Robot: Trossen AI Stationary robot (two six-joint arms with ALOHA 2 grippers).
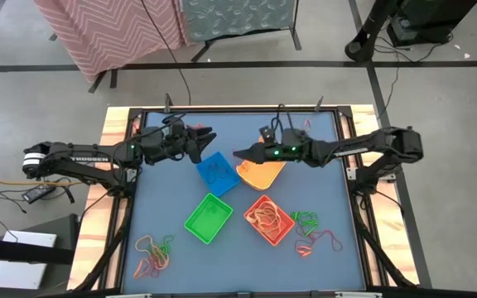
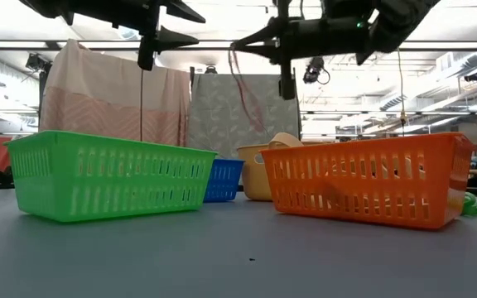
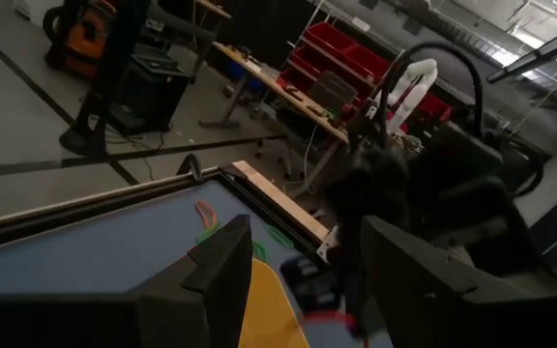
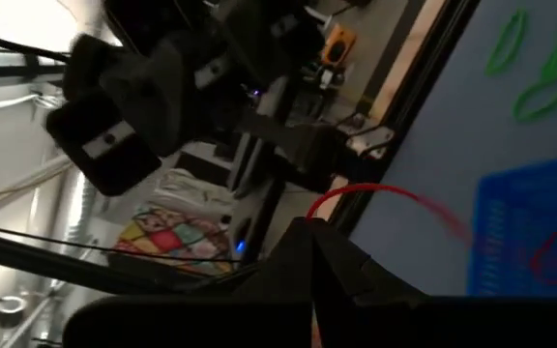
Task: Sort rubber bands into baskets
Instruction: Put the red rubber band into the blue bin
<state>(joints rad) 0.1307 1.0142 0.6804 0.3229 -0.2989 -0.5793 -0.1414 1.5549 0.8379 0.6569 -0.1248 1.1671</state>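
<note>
Beyond your table the grey concrete floor (image 1: 321,74) runs crossed by dark tape lines. A pink chevron-patterned cloth (image 2: 110,95) hangs beside a grey patterned one (image 2: 243,112) (both draped like screens). Red bins (image 3: 332,58) fill shelving, and ceiling strip lights (image 2: 450,29) glow.

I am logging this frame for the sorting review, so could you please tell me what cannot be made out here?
- Green basket contents: low view, hidden by its own wall.
- Blue basket contents: high view, too small to tell apart.
- Yellow basket: high view, partly covered by the right hand.
- Left pile of rubber bands: high view, too tangled to count.
</note>
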